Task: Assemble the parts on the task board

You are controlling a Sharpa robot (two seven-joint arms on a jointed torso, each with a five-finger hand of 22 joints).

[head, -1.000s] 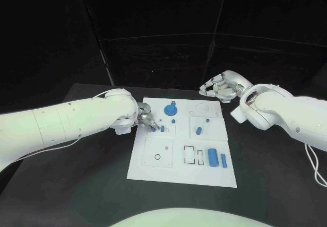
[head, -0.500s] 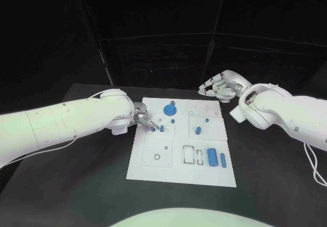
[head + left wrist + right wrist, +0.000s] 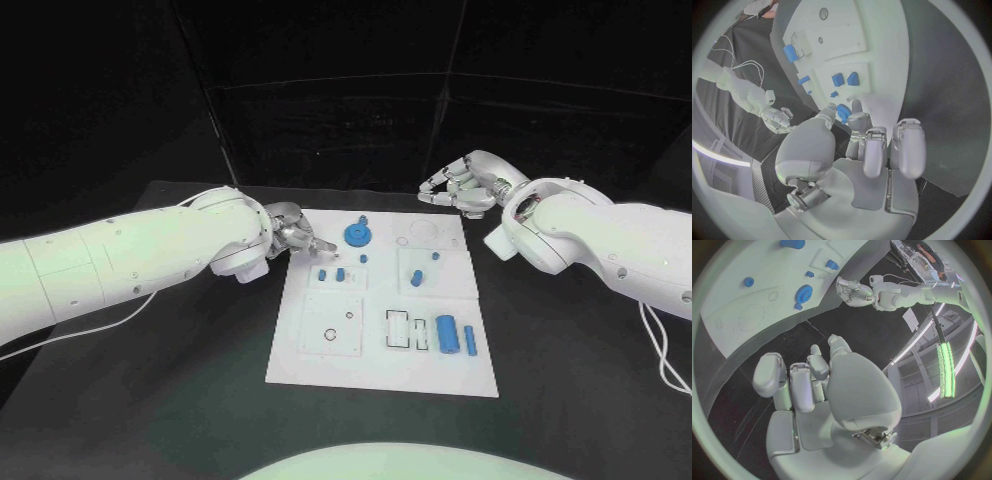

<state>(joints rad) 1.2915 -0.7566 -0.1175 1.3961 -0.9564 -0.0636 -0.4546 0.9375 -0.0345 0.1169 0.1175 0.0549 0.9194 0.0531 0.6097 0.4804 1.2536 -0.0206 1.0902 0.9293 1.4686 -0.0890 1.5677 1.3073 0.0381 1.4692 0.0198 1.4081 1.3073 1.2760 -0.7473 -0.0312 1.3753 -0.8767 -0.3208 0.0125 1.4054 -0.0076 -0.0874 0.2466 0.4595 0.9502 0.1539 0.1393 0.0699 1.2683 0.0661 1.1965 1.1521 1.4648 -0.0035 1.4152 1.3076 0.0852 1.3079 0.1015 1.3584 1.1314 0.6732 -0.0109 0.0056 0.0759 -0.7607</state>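
My left hand [image 3: 293,238] is at the task board [image 3: 387,355] 's far left edge, fingers loosely curled, empty. My right hand [image 3: 462,183] curled, empty, beyond its far corner. Blue parts [image 3: 451,333] lie on board, mid-desk.

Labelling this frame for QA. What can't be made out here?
- Head view: left hand is at the task board's far-left edge; the back of the hand hides the palm, so contact with the board can't be judged.
- Head view: right hand is curled beyond the board's far edge; the right wrist view shows it is empty.
- Left wrist view: the fingers hide the board area beneath them.
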